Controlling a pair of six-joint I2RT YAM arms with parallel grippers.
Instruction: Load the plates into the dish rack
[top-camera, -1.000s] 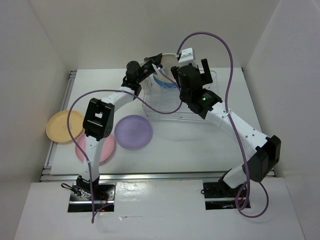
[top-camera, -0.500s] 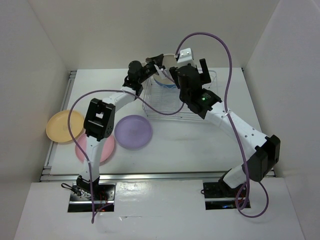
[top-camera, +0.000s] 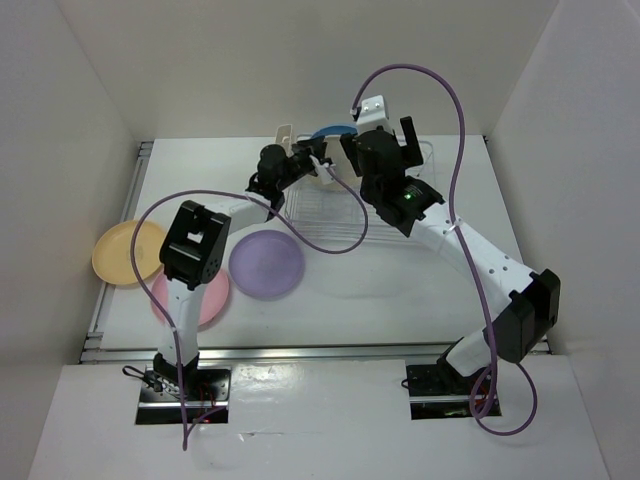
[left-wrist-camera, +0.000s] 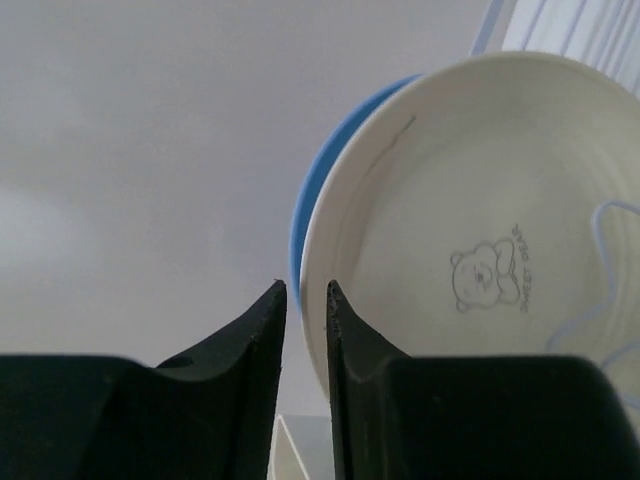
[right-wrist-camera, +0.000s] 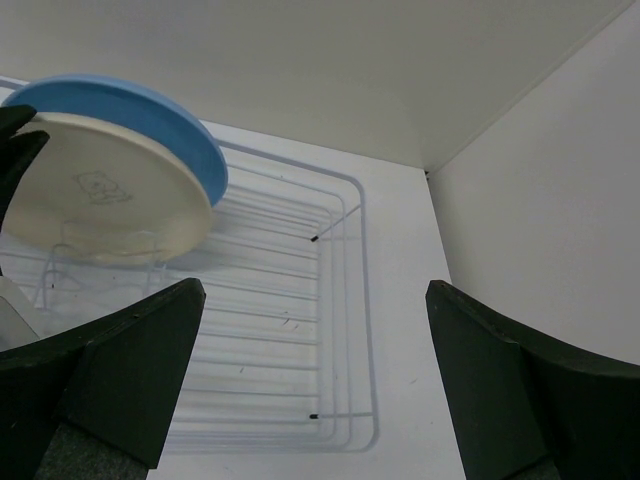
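Clearly printed on the face of the cream plate (left-wrist-camera: 470, 200) is a small outline drawing of a teddy bear. A short line of lettering runs beside it, too small to read with certainty. No other writing or brand mark shows.

The cream plate stands on edge in the dish rack (top-camera: 320, 215), and the blue plate (left-wrist-camera: 310, 190) stands right behind it, the two almost touching. In the right wrist view the pair sits toward 10 o'clock of the rack.

The left gripper (left-wrist-camera: 303, 288) is at the cream plate's rim with its fingers only a sliver apart. Whether they pinch the rim or merely flank it cannot be told.

The right gripper (right-wrist-camera: 315, 290) hangs over the rack with its fingers spread wide, carrying nothing.

From above, the rack lies toward 12 o'clock on the table (top-camera: 400, 290). The three other plates lie flat on the 8 to 9 o'clock side. The yellow-orange plate (top-camera: 125, 252) is farthest out and the purple plate (top-camera: 266, 263) is nearest the centre. The pink plate (top-camera: 205, 300) is between them, partly hidden under the left arm.
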